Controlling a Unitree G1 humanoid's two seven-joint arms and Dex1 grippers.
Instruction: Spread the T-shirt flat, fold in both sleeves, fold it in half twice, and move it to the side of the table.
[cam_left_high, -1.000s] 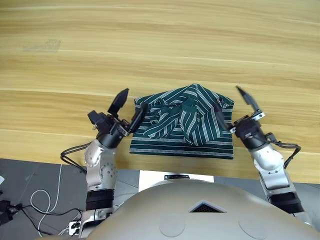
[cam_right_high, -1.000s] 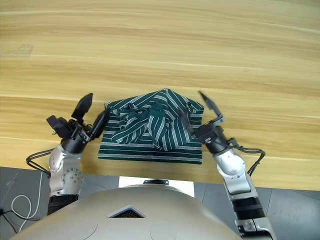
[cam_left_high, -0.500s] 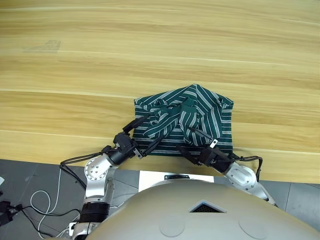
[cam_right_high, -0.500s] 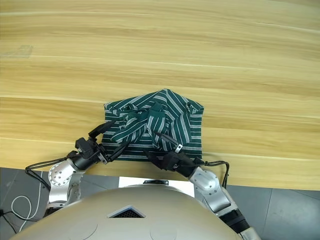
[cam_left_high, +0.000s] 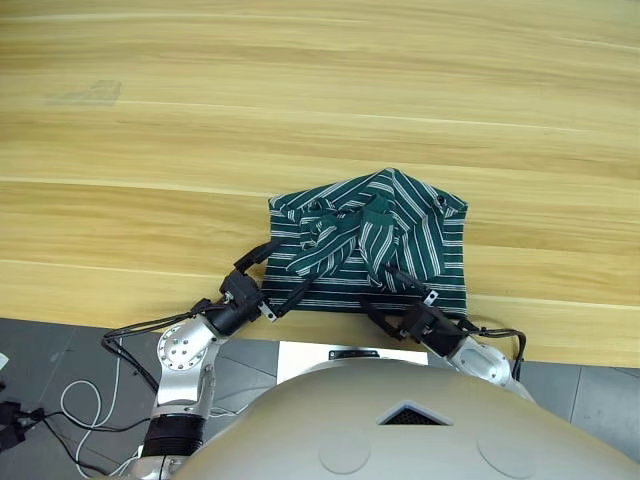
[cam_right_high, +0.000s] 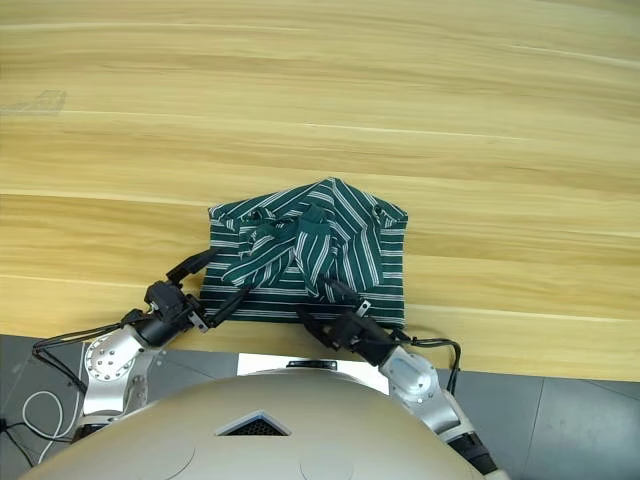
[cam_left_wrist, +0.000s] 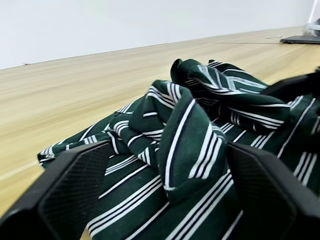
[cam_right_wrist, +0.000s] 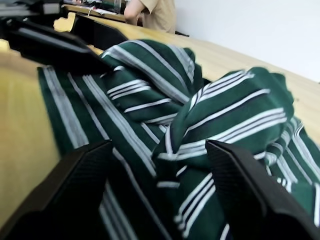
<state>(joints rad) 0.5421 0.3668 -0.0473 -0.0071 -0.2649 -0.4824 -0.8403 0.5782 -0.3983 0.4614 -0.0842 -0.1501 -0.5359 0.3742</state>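
Observation:
The green striped T-shirt lies bunched in a rough square near the table's front edge, with a twisted fold across its top. My left gripper is open and low at the shirt's near left corner, one finger on each side of the hem. The left wrist view shows its fingers straddling a raised fold of the T-shirt. At the near right hem my right gripper is also open. Its pads flank a ridge of the T-shirt.
The wooden table stretches wide beyond and to both sides of the shirt. Its front edge runs just behind both wrists. Cables lie on the grey floor at the lower left.
Both grippers have dropped from beside the shirt's left and right edges to its near hem, turning to point away from me. Over the last half second they shifted only slightly.

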